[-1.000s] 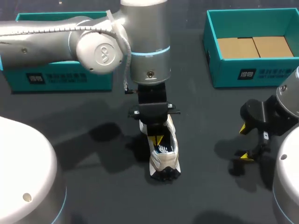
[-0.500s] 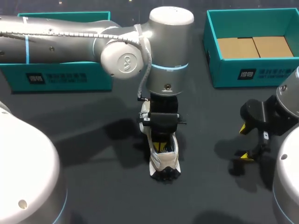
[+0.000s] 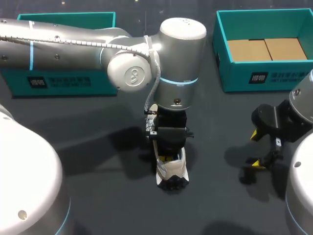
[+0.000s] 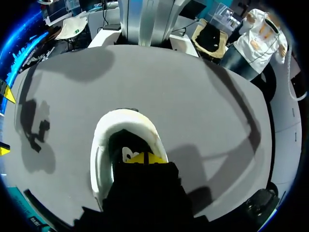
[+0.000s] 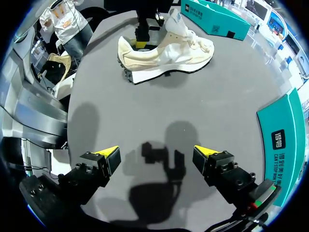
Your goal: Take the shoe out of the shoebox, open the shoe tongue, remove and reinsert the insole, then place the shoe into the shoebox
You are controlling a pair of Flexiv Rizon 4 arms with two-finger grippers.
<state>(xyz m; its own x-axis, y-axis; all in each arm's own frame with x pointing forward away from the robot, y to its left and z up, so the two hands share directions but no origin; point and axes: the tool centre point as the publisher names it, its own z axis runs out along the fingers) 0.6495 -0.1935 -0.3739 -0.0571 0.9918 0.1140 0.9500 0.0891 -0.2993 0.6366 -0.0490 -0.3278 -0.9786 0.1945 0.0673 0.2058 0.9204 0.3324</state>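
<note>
Yellow shows as a single patch in the left wrist view, so the left gripper (image 4: 145, 158) is closed, but I cannot tell whether it has hold of anything. It is dipped into the opening of the shoe (image 4: 126, 117) at the heel end. The right gripper (image 5: 157, 154) hangs over bare table (image 3: 112, 196) well to the side, its jaws spread wide with nothing between them.

The shoe stands upright on its sole, outside any box, heel toward the robot.

It looks light. The cream upper is probably soft and will give under a pinch, while the lugged sole looks stiffer and should grip the surface rather than slide. The heel collar seems the firmest place to take hold of the shoe. The insole is likely thin and floppy, best pinched at its heel edge and drawn out gently so it does not fold.

The table is dark, matte and flat. An open teal shoebox (image 3: 264, 76) with brown card in its bottom sits at the far right, and another teal box (image 3: 63, 81) at the far left. Both are well apart from the shoe.
</note>
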